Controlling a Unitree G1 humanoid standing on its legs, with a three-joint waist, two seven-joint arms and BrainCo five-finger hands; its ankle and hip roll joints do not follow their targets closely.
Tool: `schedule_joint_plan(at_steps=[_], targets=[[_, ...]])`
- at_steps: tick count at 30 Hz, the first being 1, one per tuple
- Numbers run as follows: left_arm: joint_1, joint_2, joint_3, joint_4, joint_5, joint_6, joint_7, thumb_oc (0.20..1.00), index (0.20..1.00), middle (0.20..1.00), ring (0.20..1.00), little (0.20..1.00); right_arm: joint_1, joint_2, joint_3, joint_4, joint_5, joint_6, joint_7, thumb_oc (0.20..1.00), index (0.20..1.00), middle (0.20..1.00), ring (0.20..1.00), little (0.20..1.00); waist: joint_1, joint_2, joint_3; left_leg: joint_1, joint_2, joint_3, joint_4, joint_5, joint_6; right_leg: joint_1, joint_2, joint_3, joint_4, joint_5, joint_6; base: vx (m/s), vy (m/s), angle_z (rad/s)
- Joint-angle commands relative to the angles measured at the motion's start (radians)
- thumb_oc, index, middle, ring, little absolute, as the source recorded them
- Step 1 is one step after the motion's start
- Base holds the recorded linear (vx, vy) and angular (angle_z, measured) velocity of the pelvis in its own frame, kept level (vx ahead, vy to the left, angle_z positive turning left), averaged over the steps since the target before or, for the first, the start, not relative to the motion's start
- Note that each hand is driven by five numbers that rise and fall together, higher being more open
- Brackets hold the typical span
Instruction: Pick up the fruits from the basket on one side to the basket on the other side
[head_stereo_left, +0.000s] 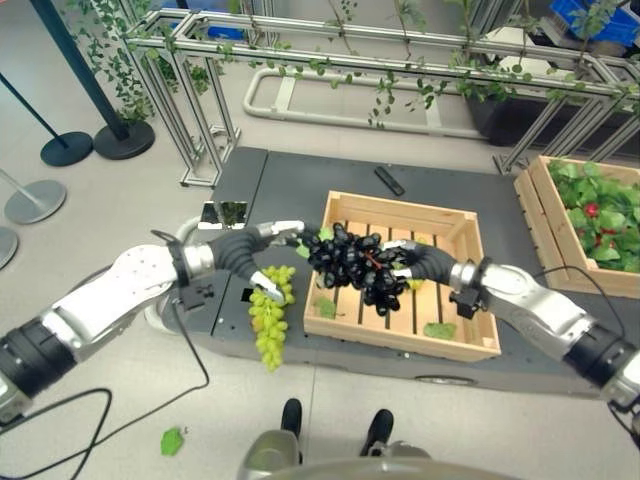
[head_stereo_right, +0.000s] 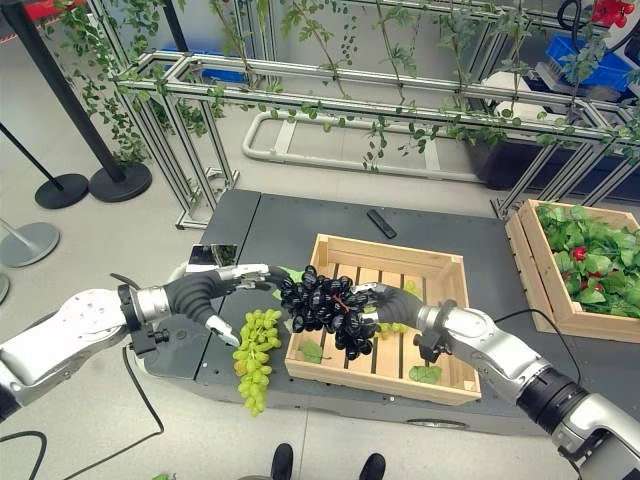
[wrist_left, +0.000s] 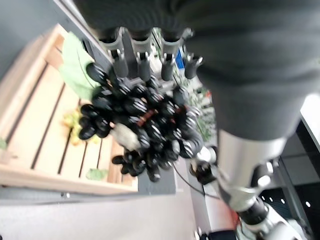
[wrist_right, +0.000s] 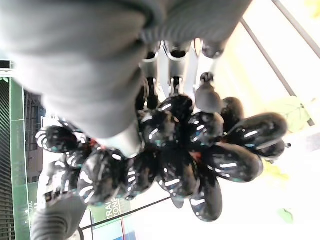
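A bunch of black grapes (head_stereo_left: 350, 262) hangs over the left part of a wooden slatted crate (head_stereo_left: 400, 211) on a dark platform. My right hand (head_stereo_left: 430, 263) comes in from the right and is shut on the bunch; in the right wrist view its fingers (wrist_right: 175, 70) curl over the berries (wrist_right: 185, 150). My left hand (head_stereo_left: 235, 250) reaches in from the left, open, with straight fingers (wrist_left: 122, 62) touching the top of the bunch (wrist_left: 145, 125) and the thumb spread below. A bunch of green grapes (head_stereo_left: 270, 315) lies just under that hand and hangs over the platform's edge.
A second wooden crate (head_stereo_left: 530, 195) with green leaves and small red fruits stands at the right. A black remote (head_stereo_left: 389, 180) lies behind the first crate. Loose leaves lie on its slats, one on the floor (head_stereo_left: 172, 440). Metal frames with vines stand behind, stanchion bases (head_stereo_left: 65, 148) at far left.
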Motion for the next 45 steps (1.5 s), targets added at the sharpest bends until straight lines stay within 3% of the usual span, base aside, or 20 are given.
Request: schedule_joint_plan(at_steps=[1, 13, 23, 31, 45], targets=[[-0.071, 0.001, -0.035, -0.031, -0.052, -0.027, -0.011, 1.000, 1.000, 1.000, 1.000, 1.000, -0.075, 0.000, 0.041, -0.121, 0.029, -0.030, 0.038, 0.200, 0.200, 0.200, 0.200, 0.200, -0.006, -0.037, -0.059, -0.024, -0.044, -0.014, 0.037, -0.033, -0.014, 0.017, -0.077, -0.019, 0.018, 0.080, 0.155, 0.00, 0.000, 0.00], [-0.101, -0.021, -0.083, -0.057, -0.038, -0.022, -0.020, 1.000, 1.000, 1.000, 1.000, 1.000, -0.094, 0.016, 0.084, -0.158, 0.029, -0.014, 0.064, 0.200, 0.200, 0.200, 0.200, 0.200, -0.006, -0.042, -0.056, -0.024, -0.042, -0.018, 0.031, -0.030, -0.013, 0.017, -0.075, -0.020, 0.017, 0.080, 0.155, 0.00, 0.000, 0.00], [-0.045, -0.067, -0.027, -0.052, 0.012, -0.027, -0.004, 1.000, 1.000, 1.000, 1.000, 1.000, -0.074, 0.078, 0.082, -0.195, 0.044, 0.002, 0.070, 0.200, 0.200, 0.200, 0.200, 0.200, 0.000, -0.046, -0.050, -0.028, -0.042, -0.020, 0.030, -0.030, -0.011, 0.010, -0.075, -0.016, 0.016, 0.079, 0.152, 0.00, 0.000, 0.00], [-0.003, -0.056, 0.008, -0.061, 0.035, -0.030, -0.002, 1.000, 1.000, 1.000, 1.000, 1.000, -0.089, 0.087, 0.059, -0.239, 0.060, -0.011, 0.057, 0.200, 0.200, 0.200, 0.200, 0.200, 0.003, -0.051, -0.045, -0.033, -0.042, -0.019, 0.032, -0.031, -0.009, 0.004, -0.073, -0.012, 0.017, 0.079, 0.151, 0.00, 0.000, 0.00], [0.005, -0.065, 0.005, -0.067, 0.040, -0.021, -0.001, 1.000, 1.000, 1.000, 1.000, 1.000, -0.150, 0.117, 0.065, -0.252, 0.037, -0.033, 0.032, 0.200, 0.200, 0.200, 0.200, 0.200, 0.004, -0.051, -0.047, -0.034, -0.044, -0.013, 0.039, -0.036, -0.006, 0.003, -0.074, -0.006, 0.017, 0.076, 0.150, 0.00, 0.000, 0.00]])
